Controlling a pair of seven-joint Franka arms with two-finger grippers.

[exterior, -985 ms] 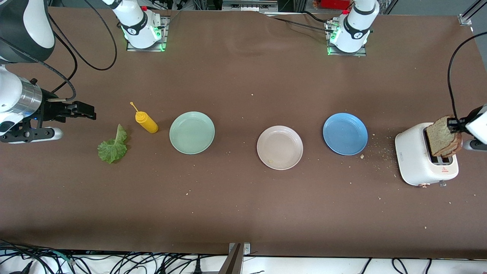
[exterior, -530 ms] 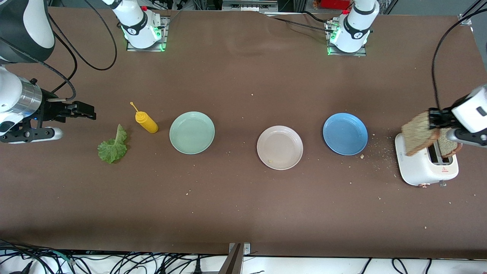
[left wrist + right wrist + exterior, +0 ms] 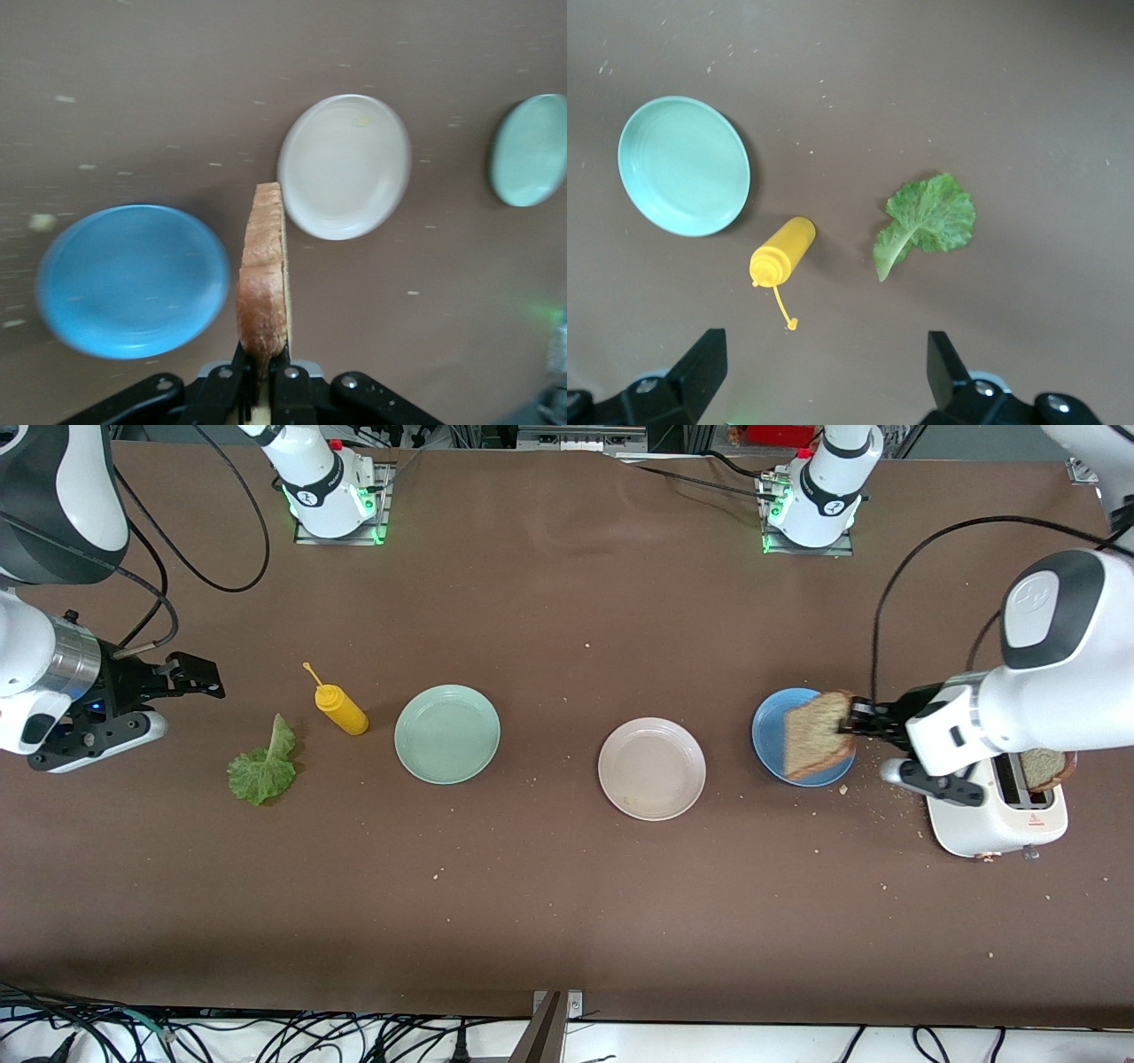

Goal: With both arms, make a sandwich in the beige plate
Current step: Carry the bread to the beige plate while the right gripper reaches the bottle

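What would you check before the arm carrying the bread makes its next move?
1. Left gripper shut on the bread slice, held on edge: ok.
2. Slice over the beige plate: not ok; it is over the blue plate.
3. Beige plate free of other food: ok.
4. Second slice in the toaster: ok.
5. Right gripper open, waiting above the table beside the lettuce: ok.

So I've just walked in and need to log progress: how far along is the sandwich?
Early. Done: nothing sits on the beige plate yet. In hand: the left pincer is shut on a bread slice, over the blue plate. Left: the second slice is in the toaster, the lettuce lies on the table, and the right pincer waits open.
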